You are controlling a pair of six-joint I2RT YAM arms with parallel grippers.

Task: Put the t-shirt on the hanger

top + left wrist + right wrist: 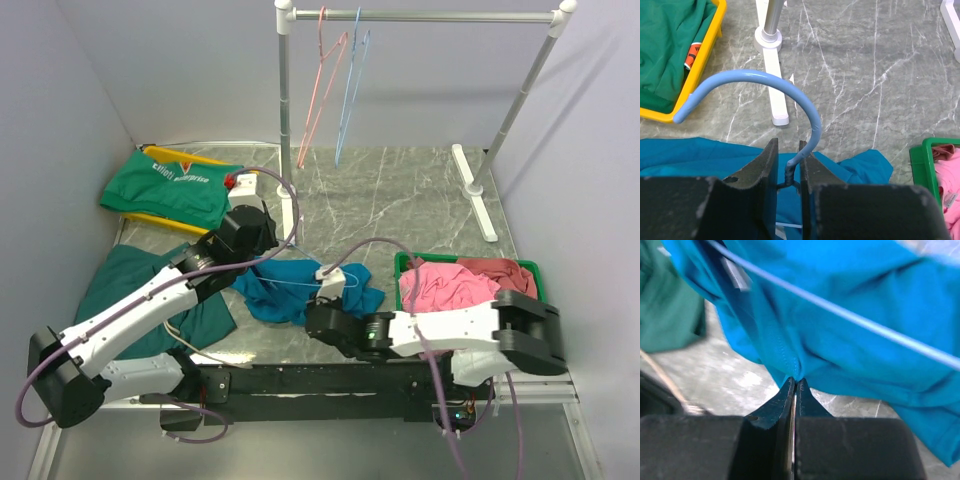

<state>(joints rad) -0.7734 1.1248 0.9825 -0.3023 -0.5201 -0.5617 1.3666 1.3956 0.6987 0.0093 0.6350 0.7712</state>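
The teal-blue t-shirt (290, 288) lies bunched on the marble table between the two arms. It also shows in the left wrist view (700, 155) and the right wrist view (855, 280). My left gripper (262, 252) (787, 150) is shut on the twisted neck of the light blue wire hanger (765, 79), with its hook curving up and left above the shirt. My right gripper (306, 318) (795, 382) is shut on a stitched edge of the t-shirt. A thin hanger wire (840, 312) crosses over the cloth. Most of the hanger is in view.
A yellow tray (165, 218) with a dark green lettered cloth (170, 185) stands at back left. A green basket (470, 262) with a pink garment (445, 285) is at right. A white rack (285, 110) holds a pink hanger (322, 95) and a blue one (352, 95). A dark teal cloth (125, 285) lies left.
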